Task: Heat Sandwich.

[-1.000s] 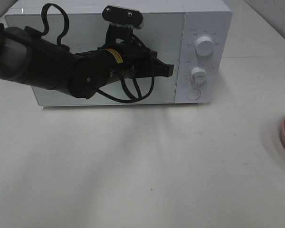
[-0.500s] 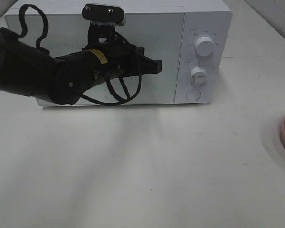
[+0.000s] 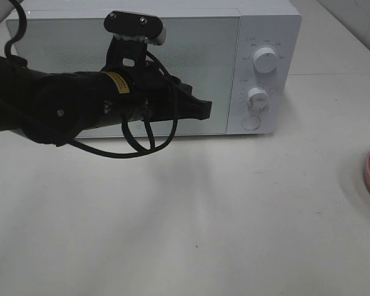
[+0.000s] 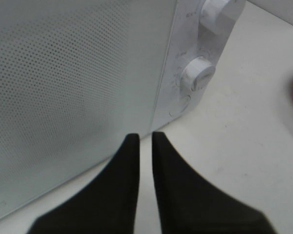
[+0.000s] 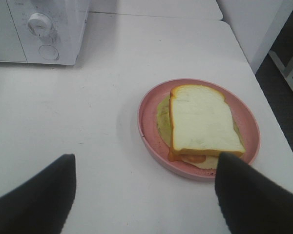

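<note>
Biggest worry: the white boxy microwave [image 3: 154, 68] is sitting with its frosted door closed, and the left gripper [image 4: 145, 139], jaws parted just a sliver and gripping nothing, is hovering low by the door's edge, so it's risking slipping off or shoving the whole oven across the worktop [image 3: 234, 216]. The right gripper [image 5: 144, 168] is hanging wide open and empty above the squarish white-bread sandwich [image 5: 202, 122], which is sitting on the round pink plate [image 5: 149, 119] well off to the microwave's right

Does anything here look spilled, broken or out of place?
Nothing stands out. The sandwich sits whole on its pink plate, no crumbs or spills show on the table, and the microwave door is shut and looks undamaged.
</note>
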Robot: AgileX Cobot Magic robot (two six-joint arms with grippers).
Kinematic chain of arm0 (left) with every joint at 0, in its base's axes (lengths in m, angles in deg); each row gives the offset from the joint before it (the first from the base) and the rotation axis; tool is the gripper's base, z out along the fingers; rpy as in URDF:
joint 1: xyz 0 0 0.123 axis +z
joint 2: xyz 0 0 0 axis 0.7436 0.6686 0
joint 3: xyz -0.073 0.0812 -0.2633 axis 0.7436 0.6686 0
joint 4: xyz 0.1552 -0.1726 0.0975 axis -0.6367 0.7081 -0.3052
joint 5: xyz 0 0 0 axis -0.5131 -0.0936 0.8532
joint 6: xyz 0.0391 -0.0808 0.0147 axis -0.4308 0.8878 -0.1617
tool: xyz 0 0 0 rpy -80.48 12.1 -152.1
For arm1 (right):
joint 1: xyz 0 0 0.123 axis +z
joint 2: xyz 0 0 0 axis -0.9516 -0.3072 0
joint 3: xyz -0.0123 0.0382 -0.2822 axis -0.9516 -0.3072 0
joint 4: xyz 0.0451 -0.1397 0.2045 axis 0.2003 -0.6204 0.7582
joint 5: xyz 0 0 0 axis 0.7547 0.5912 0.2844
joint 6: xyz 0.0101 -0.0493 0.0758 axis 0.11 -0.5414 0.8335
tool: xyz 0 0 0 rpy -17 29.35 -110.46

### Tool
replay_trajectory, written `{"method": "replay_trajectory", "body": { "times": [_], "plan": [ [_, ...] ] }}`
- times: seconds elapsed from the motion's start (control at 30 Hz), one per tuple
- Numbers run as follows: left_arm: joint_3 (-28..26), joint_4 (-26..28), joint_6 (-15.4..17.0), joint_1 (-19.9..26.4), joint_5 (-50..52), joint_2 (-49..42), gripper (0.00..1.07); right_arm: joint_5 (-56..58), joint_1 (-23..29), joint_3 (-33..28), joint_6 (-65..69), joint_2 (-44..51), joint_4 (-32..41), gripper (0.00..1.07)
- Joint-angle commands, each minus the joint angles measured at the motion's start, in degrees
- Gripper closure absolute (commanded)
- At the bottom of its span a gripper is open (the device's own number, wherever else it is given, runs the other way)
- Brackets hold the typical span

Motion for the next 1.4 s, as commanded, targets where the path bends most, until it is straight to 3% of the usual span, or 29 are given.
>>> {"method": "replay_trajectory", "body": {
  "times": [0.03, 0.07, 0.1, 0.13, 0.37, 0.57, 0.63, 0.8, 0.87, 0.97, 1.4],
  "plan": [
    [0.23, 0.4, 0.46, -0.34, -7.05, -2.52, 0.47, -0.34, -0.23, 0.17, 0.46, 1.66, -0.34, 0.32],
    [0.23, 0.69, 0.97, -0.34, -10.83, -3.38, 0.18, -0.34, -0.23, 0.17, 0.46, 1.66, -0.34, 0.32],
    [0.23, 0.69, 0.97, -0.34, -10.83, -3.38, 0.18, -0.34, -0.23, 0.17, 0.46, 1.66, -0.34, 0.32],
    [0.23, 0.74, 1.09, -0.34, -12.89, -3.67, 0.05, -0.34, -0.23, 0.17, 0.46, 1.66, -0.34, 0.32],
    [0.23, 0.17, 0.97, -0.34, -24.92, -6.07, 0.07, -0.34, -0.23, 0.17, 0.46, 1.66, -0.29, 0.32],
    [0.06, -5.39, 0.17, -0.34, -43.37, -9.8, 0.07, -0.34, -0.23, 0.17, 0.46, 1.66, -0.29, 0.32],
    [0.06, -6.36, 0.17, -0.11, -44.86, -10.31, 0.07, -0.34, -0.23, 0.17, 0.46, 1.66, -0.29, 0.32],
    [0.06, -8.31, 3.27, 1.32, -51.11, -13.81, 0.07, -0.34, -0.23, 0.17, 0.46, 1.66, -0.29, 0.32],
    [0.06, -8.25, 4.87, 5.1, -53.57, -16.04, 0.07, -0.34, -0.23, 0.17, 0.46, 1.66, -0.29, 0.32],
    [0.06, -8.08, 4.93, 8.02, -55.35, -17.65, 0.07, -0.34, -0.23, 0.17, 0.46, 1.66, -0.29, 0.32],
    [0.06, -8.42, 4.53, 31.86, -67.61, -28.59, 0.08, -0.34, -0.23, 0.17, 0.46, 1.66, -0.29, 0.32]
  ]
}}
